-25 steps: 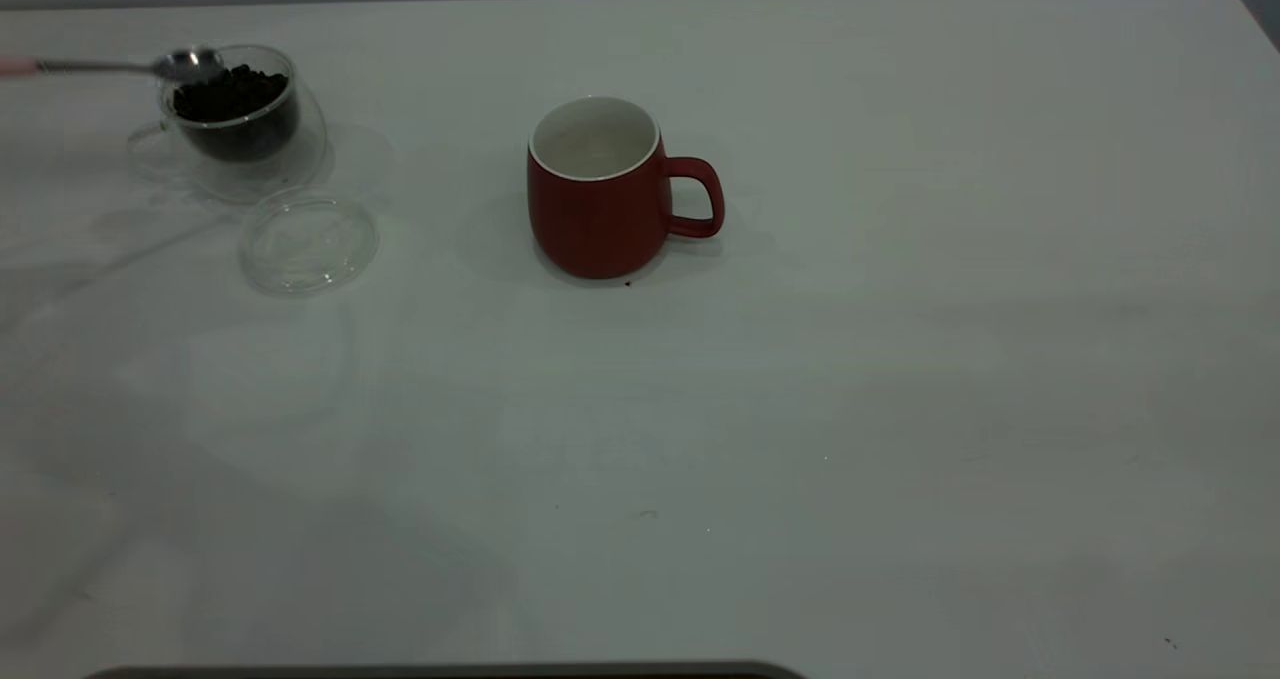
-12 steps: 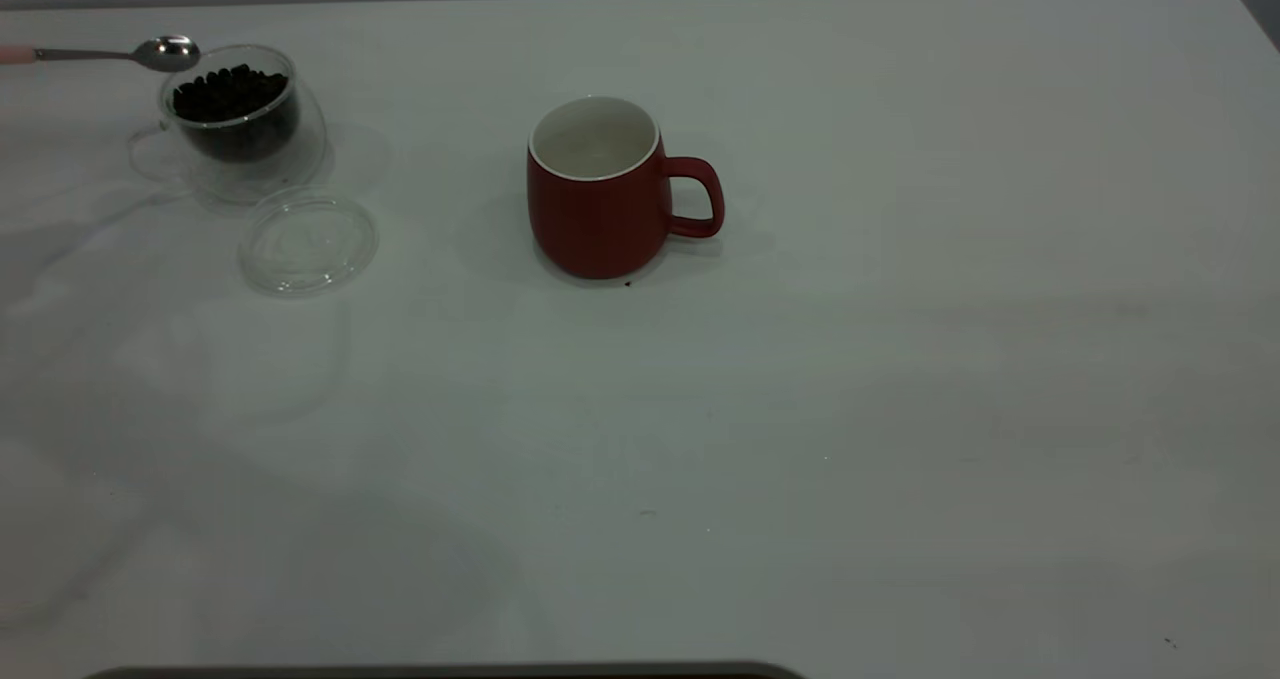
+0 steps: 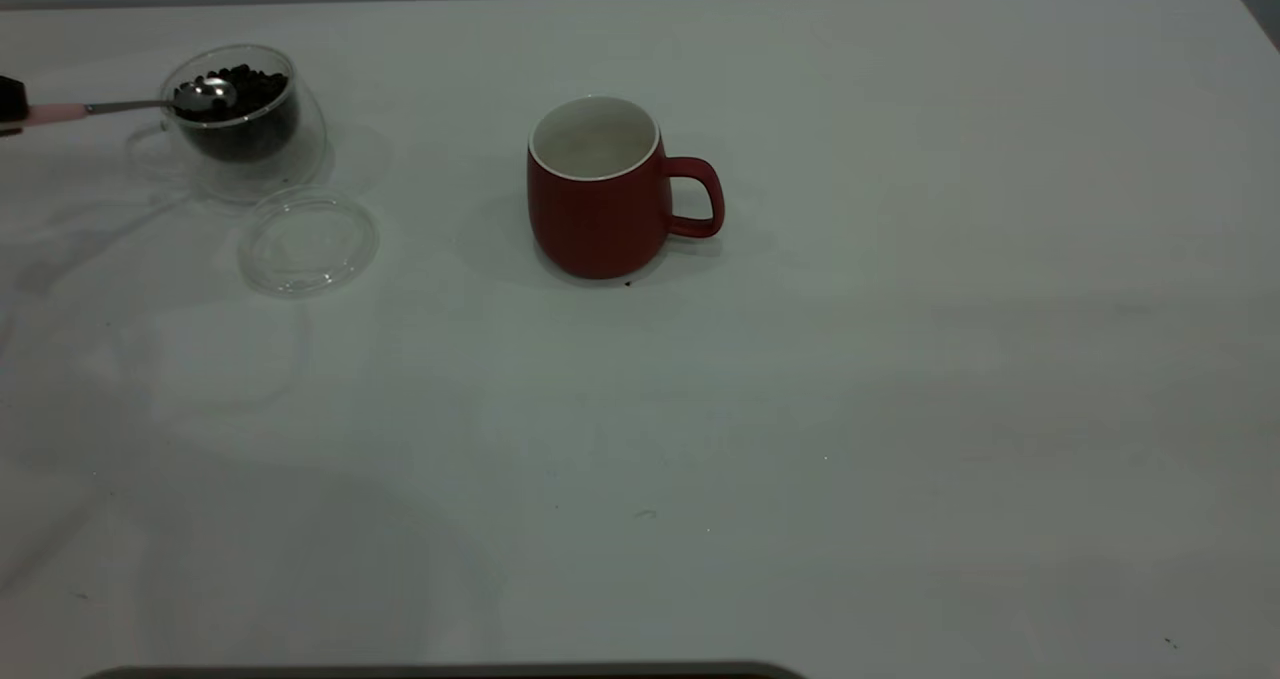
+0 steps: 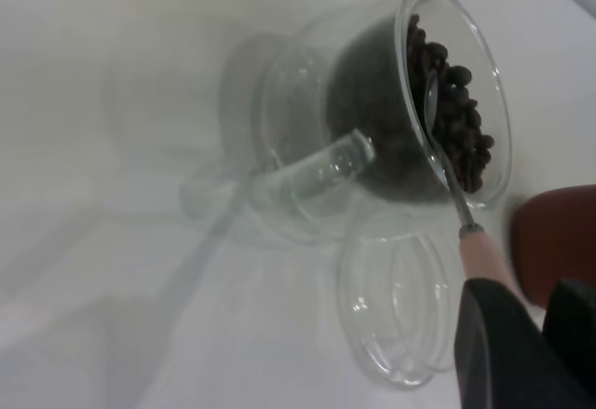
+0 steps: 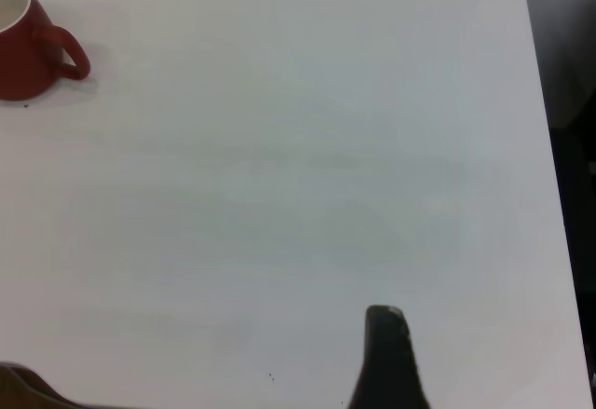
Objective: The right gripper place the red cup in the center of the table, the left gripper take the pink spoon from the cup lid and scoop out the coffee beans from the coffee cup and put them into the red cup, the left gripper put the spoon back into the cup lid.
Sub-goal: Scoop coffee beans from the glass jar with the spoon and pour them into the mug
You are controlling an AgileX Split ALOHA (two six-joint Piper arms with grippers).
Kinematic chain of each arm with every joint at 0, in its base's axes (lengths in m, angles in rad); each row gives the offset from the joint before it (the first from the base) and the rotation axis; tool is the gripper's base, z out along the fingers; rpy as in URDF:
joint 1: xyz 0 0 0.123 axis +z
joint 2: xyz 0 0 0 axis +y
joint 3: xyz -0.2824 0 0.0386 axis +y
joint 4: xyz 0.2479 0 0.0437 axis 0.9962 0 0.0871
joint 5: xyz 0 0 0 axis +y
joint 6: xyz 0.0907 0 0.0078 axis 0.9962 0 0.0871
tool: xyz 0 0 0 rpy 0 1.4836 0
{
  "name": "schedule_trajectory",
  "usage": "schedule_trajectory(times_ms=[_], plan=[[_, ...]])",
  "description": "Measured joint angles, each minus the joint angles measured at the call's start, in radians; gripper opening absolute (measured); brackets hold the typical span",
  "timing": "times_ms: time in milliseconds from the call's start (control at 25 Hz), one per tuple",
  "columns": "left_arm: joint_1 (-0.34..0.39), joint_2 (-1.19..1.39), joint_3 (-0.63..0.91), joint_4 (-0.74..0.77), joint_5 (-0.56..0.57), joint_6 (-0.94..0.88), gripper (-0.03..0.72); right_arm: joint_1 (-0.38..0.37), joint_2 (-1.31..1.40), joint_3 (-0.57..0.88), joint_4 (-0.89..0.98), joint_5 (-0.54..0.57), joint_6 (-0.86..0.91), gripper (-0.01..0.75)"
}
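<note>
The left tool (image 4: 521,334) grips the pink spoon (image 3: 120,107), dipping it into the coffee beans (image 3: 245,84) near the tabletop's (image 3: 800,409) far left corner.

No writing to read anywhere.
The red cup (image 3: 598,204) is plain, no logo or print on its side; the glass cup (image 3: 243,119), the clear lid (image 3: 308,242) and the spoon (image 3: 130,107) carry no marks either, and the white table (image 3: 900,359) shows only a few dark specks, no label or number.
</note>
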Motion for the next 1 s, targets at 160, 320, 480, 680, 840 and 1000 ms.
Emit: schedule_trajectory(times_ms=[160, 320, 480, 680, 840, 1000], plan=[[0.000, 0.009, 0.000, -0.001, 0.015, -0.060, 0.124, 0.000, 0.000, 0.000, 0.000, 0.000, 0.000, 0.591], [0.000, 0.012, 0.000, -0.001, 0.024, -0.121, 0.124, 0.000, 0.000, 0.000, 0.000, 0.000, 0.000, 0.591], [0.000, 0.012, -0.001, 0.000, 0.042, -0.172, 0.124, 0.000, 0.000, 0.000, 0.000, 0.000, 0.000, 0.591], [0.000, 0.012, -0.001, 0.001, 0.047, -0.230, 0.124, 0.000, 0.000, 0.000, 0.000, 0.000, 0.000, 0.591], [0.000, 0.012, -0.001, 0.001, 0.047, -0.259, 0.124, 0.000, 0.000, 0.000, 0.000, 0.000, 0.000, 0.591], [0.000, 0.012, -0.001, 0.001, 0.047, -0.300, 0.124, 0.000, 0.000, 0.000, 0.000, 0.000, 0.000, 0.591]])
